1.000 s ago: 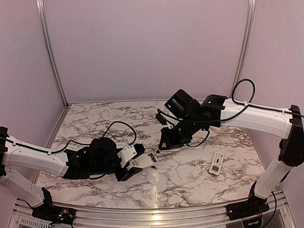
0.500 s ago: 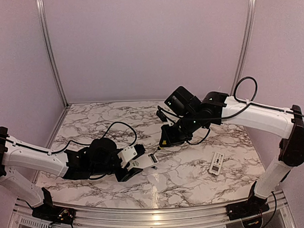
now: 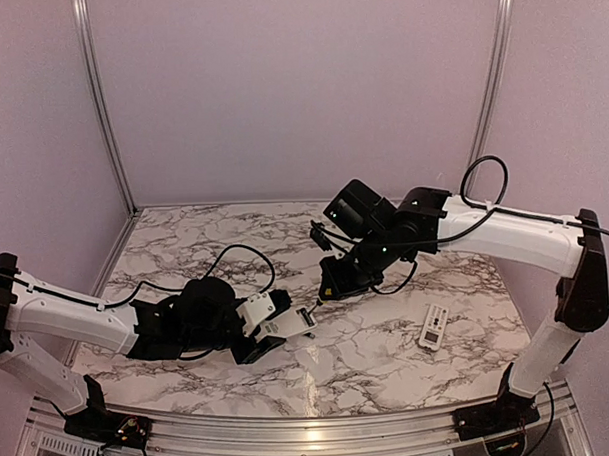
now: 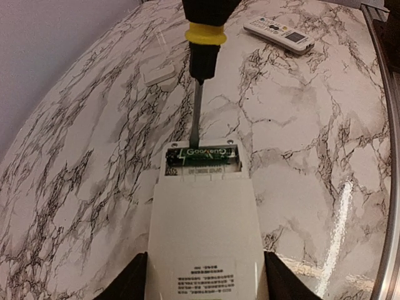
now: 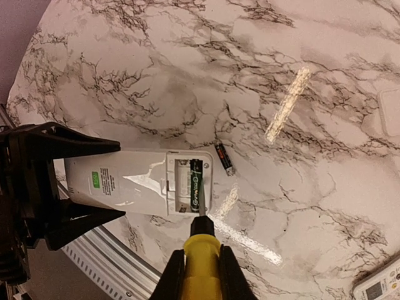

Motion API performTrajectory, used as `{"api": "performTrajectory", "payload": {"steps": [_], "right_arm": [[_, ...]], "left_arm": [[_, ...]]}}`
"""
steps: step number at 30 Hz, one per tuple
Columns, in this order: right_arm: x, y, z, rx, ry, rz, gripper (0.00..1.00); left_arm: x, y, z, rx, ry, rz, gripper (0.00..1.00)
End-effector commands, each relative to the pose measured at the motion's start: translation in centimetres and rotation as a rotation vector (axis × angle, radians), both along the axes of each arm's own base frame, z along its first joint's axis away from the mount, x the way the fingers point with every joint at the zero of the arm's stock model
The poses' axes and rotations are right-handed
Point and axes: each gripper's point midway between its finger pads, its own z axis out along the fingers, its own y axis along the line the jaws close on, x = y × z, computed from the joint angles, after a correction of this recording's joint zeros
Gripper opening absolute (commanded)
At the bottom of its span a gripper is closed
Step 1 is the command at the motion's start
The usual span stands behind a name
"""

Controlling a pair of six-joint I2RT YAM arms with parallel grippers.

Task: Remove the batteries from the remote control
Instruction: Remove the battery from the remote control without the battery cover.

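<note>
prying at the remote (image 4: 203, 231)
left fingers (image 4: 134, 284) clamp the remote; right fingers (image 5: 170, 278) grip the screwdriver (image 5: 199, 262), tip at the seated battery (image 5: 195, 181) ahead of the left fingers; loose battery (image 5: 224, 158) on the bench (image 4: 312, 125) just beyond.

This looks like a robotics laboratory, more exactly a small test cell, not a home or a shop. The tabletop (image 3: 389, 355) has a printed marble pattern and is closed on three sides by plain pale lilac walls (image 3: 300, 88). Bare aluminium posts (image 3: 101, 105) stand at its two far corners, and an aluminium rail (image 3: 292, 441) runs along its near edge. Two white and black robot arms are bolted there, the left arm (image 3: 57, 315) near the left corner and the right arm (image 3: 515, 236) near the right corner. Black cables (image 3: 237, 247) hang loose from them over the tabletop.
</note>
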Motion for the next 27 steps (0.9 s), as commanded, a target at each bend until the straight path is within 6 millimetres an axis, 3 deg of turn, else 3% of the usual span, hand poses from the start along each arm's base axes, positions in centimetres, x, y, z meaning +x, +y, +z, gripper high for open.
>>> {"api": "performTrajectory", "payload": {"steps": [1, 8, 16, 27], "right_arm": [[-0.3, -0.2, -0.6, -0.043, -0.005, 0.011, 0.00], [-1.0, 0.1, -1.5, -0.051, 0.028, 0.034, 0.00], [-1.0, 0.2, -3.9, -0.098, 0.068, 0.031, 0.00], [-0.1, 1.0, -4.6, -0.058, 0.083, 0.048, 0.00]], "left_arm": [[0.5, -1.3, 2.0, -0.062, -0.042, -0.002, 0.00], [0.6, -1.4, 2.2, -0.068, -0.049, -0.002, 0.00], [0.5, -1.5, 1.7, -0.058, -0.048, -0.014, 0.00], [0.2, -1.4, 1.2, -0.049, -0.046, -0.026, 0.00]]}}
